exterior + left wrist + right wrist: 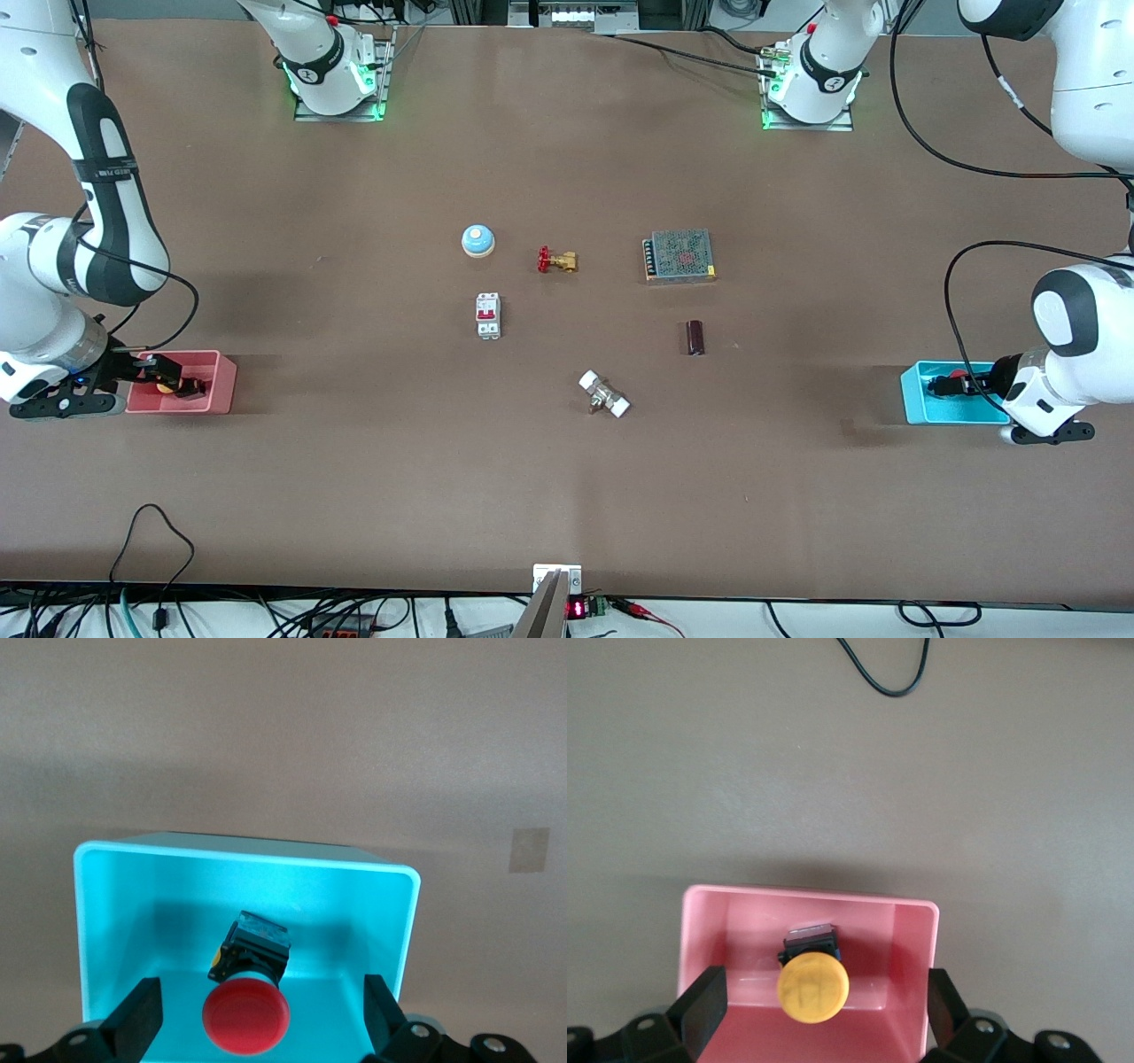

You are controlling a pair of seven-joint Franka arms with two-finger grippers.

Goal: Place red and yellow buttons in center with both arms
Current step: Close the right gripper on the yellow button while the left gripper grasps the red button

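The red button (246, 1014), with a black body, lies in a cyan bin (239, 850) at the left arm's end of the table. My left gripper (261, 1012) is open over the bin, one finger on each side of the button and clear of it. In the front view that gripper (955, 386) sits at the bin (917, 394). The yellow button (812, 988) lies in a pink bin (806, 895) at the right arm's end. My right gripper (824, 1003) is open around it without touching; it also shows in the front view (175, 379).
Around the brown table's middle (585, 328) lie a blue dome bell (477, 240), a brass valve with a red handle (556, 260), a meshed power supply (679, 255), a white circuit breaker (488, 315), a dark cylinder (695, 338) and a white-ended fitting (604, 394).
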